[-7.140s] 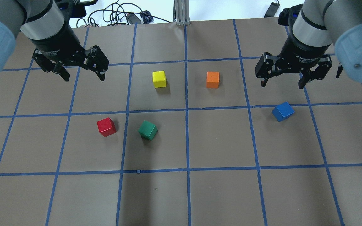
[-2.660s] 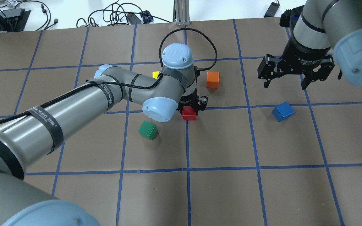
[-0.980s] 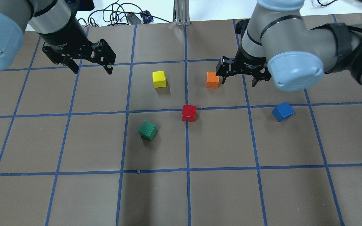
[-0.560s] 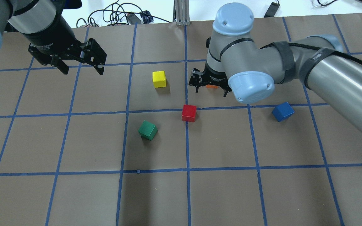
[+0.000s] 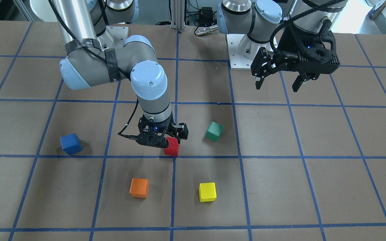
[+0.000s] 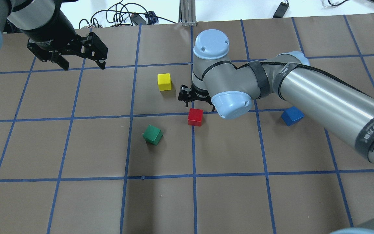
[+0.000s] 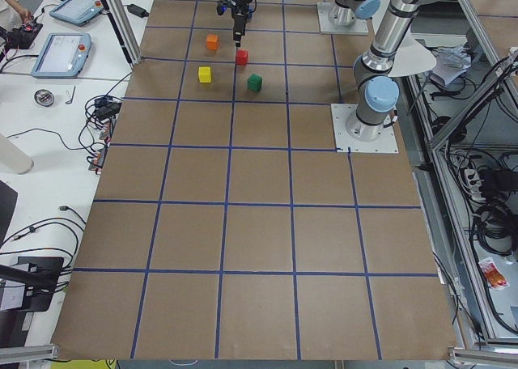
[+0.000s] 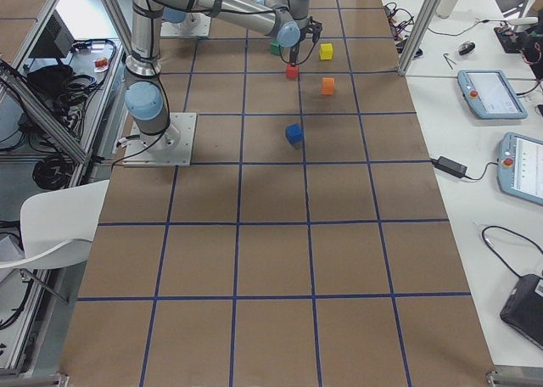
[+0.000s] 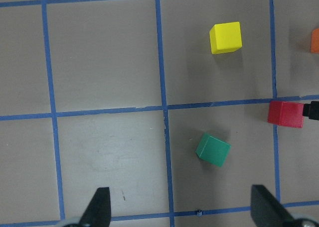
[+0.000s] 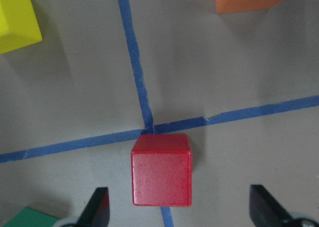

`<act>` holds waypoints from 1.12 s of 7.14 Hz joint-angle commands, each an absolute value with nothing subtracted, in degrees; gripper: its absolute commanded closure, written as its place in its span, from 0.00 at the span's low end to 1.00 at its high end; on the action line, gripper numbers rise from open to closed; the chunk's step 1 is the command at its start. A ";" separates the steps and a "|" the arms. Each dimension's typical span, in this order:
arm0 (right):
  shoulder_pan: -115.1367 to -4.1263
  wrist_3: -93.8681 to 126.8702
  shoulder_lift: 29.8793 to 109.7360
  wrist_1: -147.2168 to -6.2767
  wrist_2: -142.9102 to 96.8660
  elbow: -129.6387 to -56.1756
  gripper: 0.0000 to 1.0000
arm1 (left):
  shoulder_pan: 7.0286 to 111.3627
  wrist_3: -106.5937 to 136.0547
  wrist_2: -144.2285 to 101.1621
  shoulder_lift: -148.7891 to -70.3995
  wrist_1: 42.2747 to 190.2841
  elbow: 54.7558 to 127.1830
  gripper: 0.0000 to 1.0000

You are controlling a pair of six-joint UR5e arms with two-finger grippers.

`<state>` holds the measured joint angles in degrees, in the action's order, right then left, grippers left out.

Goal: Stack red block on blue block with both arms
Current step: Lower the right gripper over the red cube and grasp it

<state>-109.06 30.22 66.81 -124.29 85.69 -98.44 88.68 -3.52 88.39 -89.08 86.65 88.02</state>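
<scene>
Your red block (image 6: 195,117) sat flat on the table (image 6: 226,149) at a blue tape crossing (image 6: 193,113), unstacked, with the blue block (image 6: 292,115) well apart at its 3 o'clock. The right gripper (image 6: 197,103) hung low over the red one, jaws spread and nothing gripped. The left gripper (image 6: 83,65) hovered at 10 o'clock, jaws wide and empty, so grasp, carry and stacking all remained, I'd judge.

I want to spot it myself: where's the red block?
Follow the robot's right arm, stretched over the brown table, down to its open claw. Just below sits the red block, where two blue tape lines cross. It is the only red cube, darker than the orange block nearby.
</scene>
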 commanded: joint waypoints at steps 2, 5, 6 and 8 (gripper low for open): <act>-109.25 30.15 63.21 -124.54 85.43 -98.44 0.00 | 88.68 -3.51 88.33 -89.03 86.31 88.33 0.00; -109.69 29.62 61.09 -126.02 84.82 -98.26 0.00 | 88.68 -3.52 88.33 -88.68 86.31 89.03 0.00; -109.69 29.53 60.47 -127.25 83.42 -98.26 0.00 | 88.68 -3.52 88.33 -88.68 86.31 89.03 0.00; -109.69 29.18 60.29 -128.93 83.41 -98.35 0.69 | 88.68 -3.43 88.24 -88.68 86.31 89.03 0.00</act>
<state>-109.68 29.33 60.51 -127.83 83.61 -98.28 88.68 -3.46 88.28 -88.69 86.31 89.02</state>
